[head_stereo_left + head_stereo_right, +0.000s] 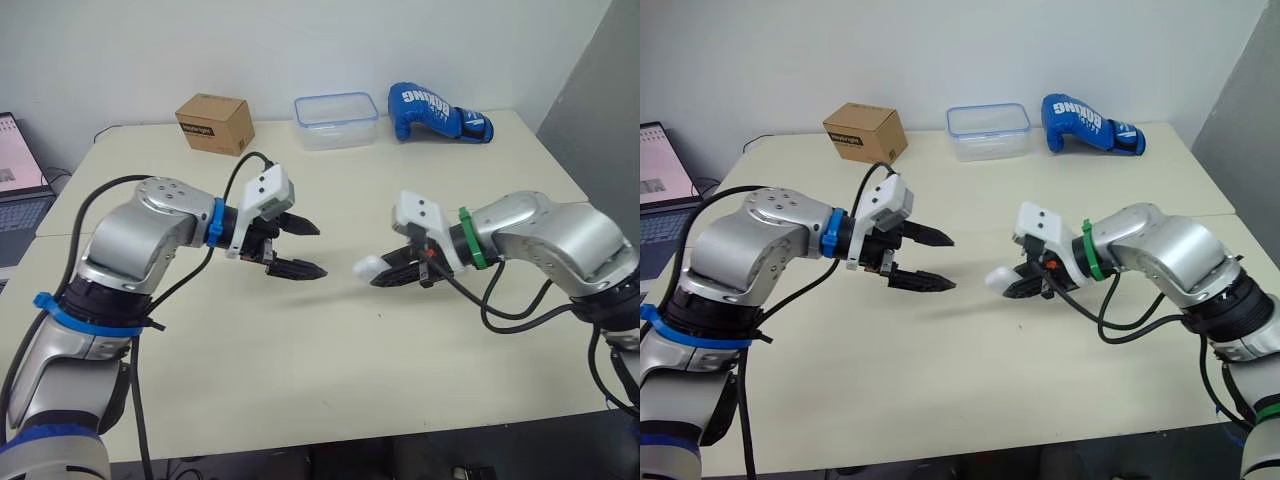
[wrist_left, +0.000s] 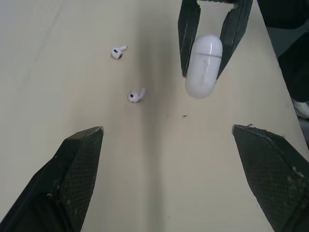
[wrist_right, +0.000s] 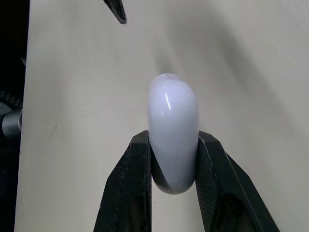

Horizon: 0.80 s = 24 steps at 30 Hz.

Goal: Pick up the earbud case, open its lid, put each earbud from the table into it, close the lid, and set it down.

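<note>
Counter front (image 1: 300, 380): bare from the near edge up to the arms, so we have free room to lower or reset.
Left hand (image 1: 318, 250): fingers spread wide and empty, held above the counter and pointing at the case.
Right hand (image 1: 385, 274): clamped on the earbud case and lifted clear of the counter, facing the left hand across a short gap.
Earbud case (image 3: 173, 125): white and glossy, lid shut. Its rounded end juts toward the left hand, and we cannot tell which end is the lid.
Step in hand: passing the case to the left hand, we judge. We would narrow the left fingers, approach slowly, catch the free end, and keep the right grip firm until the left one holds, since the shell looks slippery.
Earbuds (image 2: 118, 51), (image 2: 136, 95): on the counter ahead of the left hand, beside the case's line and apart from each other.
Far edge: laptop (image 1: 15, 170), cardboard box (image 1: 213, 123), plastic container (image 1: 336, 120) and boxing glove (image 1: 435, 112) all sit well apart from our work.
</note>
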Each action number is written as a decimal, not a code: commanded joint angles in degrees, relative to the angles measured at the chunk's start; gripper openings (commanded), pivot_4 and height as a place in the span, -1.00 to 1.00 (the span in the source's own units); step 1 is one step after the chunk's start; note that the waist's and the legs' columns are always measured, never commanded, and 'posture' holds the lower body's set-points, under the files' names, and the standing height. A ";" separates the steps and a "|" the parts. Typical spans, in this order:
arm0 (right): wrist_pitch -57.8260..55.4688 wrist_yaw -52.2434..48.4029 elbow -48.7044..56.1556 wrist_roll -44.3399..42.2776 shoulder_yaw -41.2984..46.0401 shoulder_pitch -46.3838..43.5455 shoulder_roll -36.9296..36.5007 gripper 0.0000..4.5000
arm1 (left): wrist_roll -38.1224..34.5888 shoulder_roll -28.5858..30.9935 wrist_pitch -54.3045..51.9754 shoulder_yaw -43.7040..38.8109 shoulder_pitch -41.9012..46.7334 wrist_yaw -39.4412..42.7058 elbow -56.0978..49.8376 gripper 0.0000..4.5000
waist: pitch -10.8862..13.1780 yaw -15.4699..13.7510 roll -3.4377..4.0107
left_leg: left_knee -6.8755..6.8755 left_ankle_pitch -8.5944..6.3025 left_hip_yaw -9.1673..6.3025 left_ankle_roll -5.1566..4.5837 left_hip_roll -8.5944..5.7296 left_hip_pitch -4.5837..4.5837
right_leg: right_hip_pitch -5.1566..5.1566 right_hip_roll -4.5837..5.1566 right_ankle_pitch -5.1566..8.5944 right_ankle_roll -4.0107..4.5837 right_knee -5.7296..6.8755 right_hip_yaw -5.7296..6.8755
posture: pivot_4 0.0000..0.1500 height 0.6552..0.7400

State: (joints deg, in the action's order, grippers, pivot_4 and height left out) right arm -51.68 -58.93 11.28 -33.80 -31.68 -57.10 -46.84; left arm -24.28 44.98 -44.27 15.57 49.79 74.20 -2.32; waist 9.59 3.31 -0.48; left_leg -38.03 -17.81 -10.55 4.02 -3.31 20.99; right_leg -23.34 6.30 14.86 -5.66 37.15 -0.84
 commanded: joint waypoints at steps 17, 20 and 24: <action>-1.71 -5.65 -1.52 13.00 0.39 -4.24 7.34 -0.64 | 4.26 -4.32 1.58 2.93 0.77 -0.03 -1.94 0.45 | 0.00 -0.02 0.00 | -0.02 0.00 0.00 0.01 -0.02 0.04 | -0.04 0.02 -0.01 0.01 0.01 -0.01 | 1.00 0.78; -1.94 -6.05 -1.77 13.95 0.44 -4.38 7.85 -0.64 | 3.99 -5.51 1.20 2.59 1.16 -0.70 -1.52 0.29 | 0.00 -0.03 0.00 | -0.03 0.01 0.00 0.01 -0.02 0.04 | -0.04 0.02 -0.01 0.01 0.02 -0.02 | 1.00 0.78; -2.14 -6.44 -2.23 15.33 0.23 -4.45 8.45 -0.64 | 5.03 -5.77 1.51 2.88 1.15 -1.19 -1.43 -0.04 | 0.00 0.00 0.00 | -0.02 0.00 0.00 0.01 -0.02 0.04 | -0.05 0.02 -0.01 0.01 0.03 -0.01 | 1.00 0.78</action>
State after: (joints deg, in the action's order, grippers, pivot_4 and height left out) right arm -53.92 -64.84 8.56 -18.98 -32.29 -60.03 -38.45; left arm -19.66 39.07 -43.27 18.81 49.80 73.15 -2.50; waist 9.59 3.30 -0.48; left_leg -38.05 -17.80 -10.55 4.03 -3.33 21.03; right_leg -23.40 6.33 14.85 -5.65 37.18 -0.85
